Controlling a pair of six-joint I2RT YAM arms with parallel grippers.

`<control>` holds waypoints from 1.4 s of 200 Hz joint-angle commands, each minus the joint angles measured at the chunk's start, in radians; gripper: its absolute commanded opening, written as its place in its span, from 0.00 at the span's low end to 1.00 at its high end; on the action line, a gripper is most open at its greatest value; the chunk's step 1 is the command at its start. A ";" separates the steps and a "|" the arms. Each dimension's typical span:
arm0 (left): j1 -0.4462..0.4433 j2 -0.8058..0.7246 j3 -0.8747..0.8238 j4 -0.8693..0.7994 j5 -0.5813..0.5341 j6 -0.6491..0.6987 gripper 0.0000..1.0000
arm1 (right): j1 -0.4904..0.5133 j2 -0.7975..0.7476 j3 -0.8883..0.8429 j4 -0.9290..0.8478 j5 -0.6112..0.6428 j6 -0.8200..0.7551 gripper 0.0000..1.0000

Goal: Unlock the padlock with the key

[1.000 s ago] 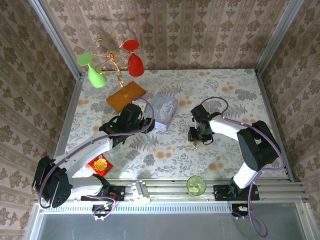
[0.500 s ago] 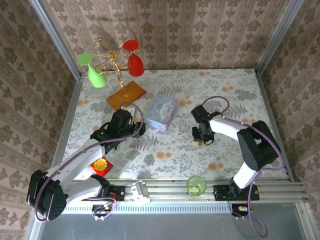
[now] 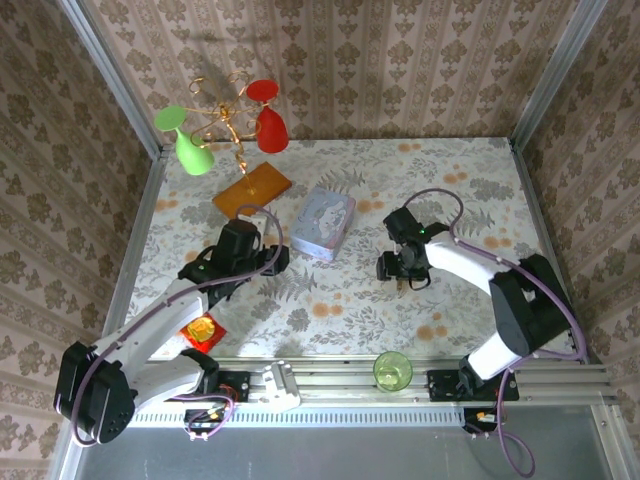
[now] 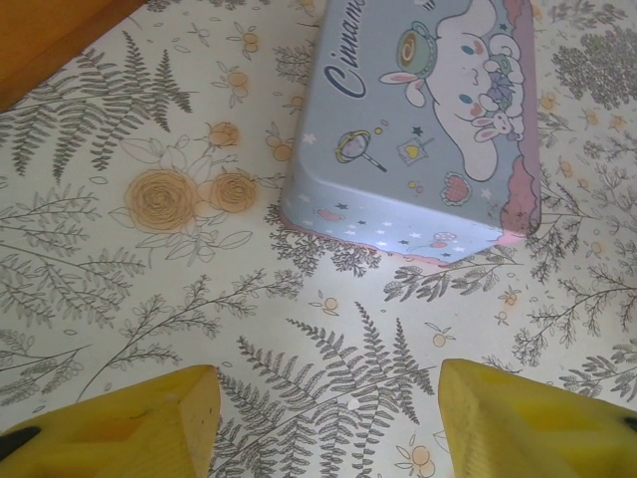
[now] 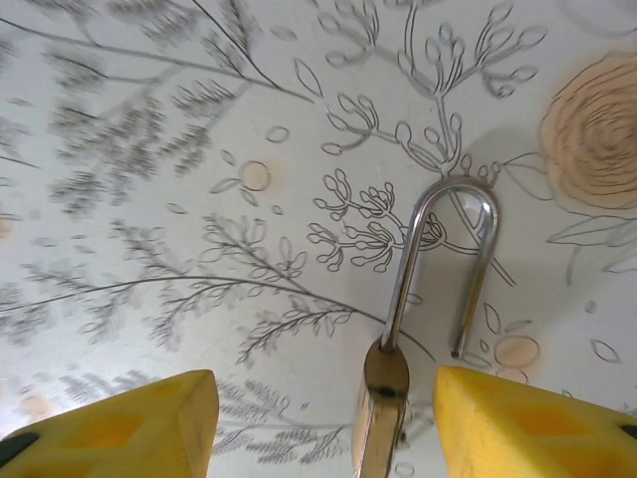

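In the right wrist view, the right fingers (image 5: 119, 428) stand apart at the bottom corners with nothing gripped. The padlock (image 5: 380, 403) sits on the floral tabletop (image 5: 149, 149) between them, at the lower middle of the frame and nearer the right-hand one, with a gap on each side. Its silver shackle arches upward, the shorter leg ending clear of the body. In the left wrist view, the left fingers (image 4: 119, 423) are likewise spread and empty, below the pale blue tin (image 4: 418, 129) at upper centre.
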 commanded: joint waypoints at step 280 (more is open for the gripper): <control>0.144 -0.119 -0.124 0.003 0.108 -0.015 0.62 | 0.401 0.281 0.264 -0.344 0.531 0.234 0.54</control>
